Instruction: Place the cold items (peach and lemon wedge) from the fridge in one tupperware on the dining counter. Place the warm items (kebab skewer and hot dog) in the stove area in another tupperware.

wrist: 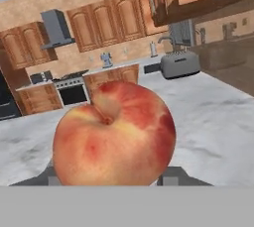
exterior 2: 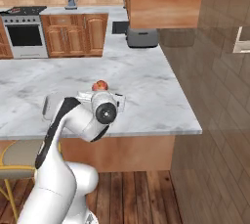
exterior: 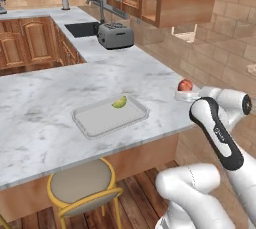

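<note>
We count one peach [wrist: 114,134], one lemon wedge [exterior: 119,102], one tupperware [exterior: 110,116], one toaster [exterior: 115,35] and one stool [exterior: 83,182]. The gripper [exterior: 186,92] is clenched on the peach, which sits between the fingers above the marble counter [exterior: 45,123], near its edge. The peach is nearly round, with no clear long axis; its stem dimple faces the hand camera, tilted upward. The wedge lies in the tupperware, well apart from the fingers, at the tray's far rim.
</note>
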{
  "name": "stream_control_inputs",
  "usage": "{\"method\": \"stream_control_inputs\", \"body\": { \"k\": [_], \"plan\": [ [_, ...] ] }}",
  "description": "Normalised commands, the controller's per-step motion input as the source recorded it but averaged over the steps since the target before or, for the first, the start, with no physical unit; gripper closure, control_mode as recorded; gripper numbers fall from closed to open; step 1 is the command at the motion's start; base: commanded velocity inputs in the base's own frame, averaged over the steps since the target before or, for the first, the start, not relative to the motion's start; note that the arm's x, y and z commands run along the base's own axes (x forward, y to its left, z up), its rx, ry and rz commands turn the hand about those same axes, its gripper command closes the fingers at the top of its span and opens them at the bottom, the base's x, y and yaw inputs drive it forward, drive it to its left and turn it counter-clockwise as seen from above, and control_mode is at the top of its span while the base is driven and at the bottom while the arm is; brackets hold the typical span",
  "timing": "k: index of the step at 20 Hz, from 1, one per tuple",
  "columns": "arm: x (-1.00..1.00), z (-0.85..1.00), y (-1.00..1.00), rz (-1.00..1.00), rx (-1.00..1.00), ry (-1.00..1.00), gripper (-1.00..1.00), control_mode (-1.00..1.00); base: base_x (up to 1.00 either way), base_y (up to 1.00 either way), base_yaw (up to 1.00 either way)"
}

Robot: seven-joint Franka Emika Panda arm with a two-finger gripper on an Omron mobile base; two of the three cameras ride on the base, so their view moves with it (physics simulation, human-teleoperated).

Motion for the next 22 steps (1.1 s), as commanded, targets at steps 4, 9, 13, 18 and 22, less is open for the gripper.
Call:
{"method": "stream_control_inputs", "body": {
  "k": [4, 9, 13, 18, 22],
  "plan": [
    [0.61, 0.0, 0.15, 0.35, 0.0, 0.1, 1.0, -1.0, 0.0, 0.0, 0.0],
    [0.5, -0.03, 0.25, 0.3, -0.01, 0.01, 1.0, -1.0, 0.0, 0.0, 0.0],
    [0.3, -0.22, 0.65, 0.27, -0.12, 0.0, 1.0, -1.0, 0.0, 0.0, 0.0],
    [0.1, -0.39, 0.77, 0.21, -0.22, 0.0, 1.0, -1.0, 0.0, 0.0, 0.0],
    [0.17, -0.37, 0.72, 0.18, -0.17, 0.0, 1.0, -1.0, 0.0, 0.0, 0.0]
  ]
}}
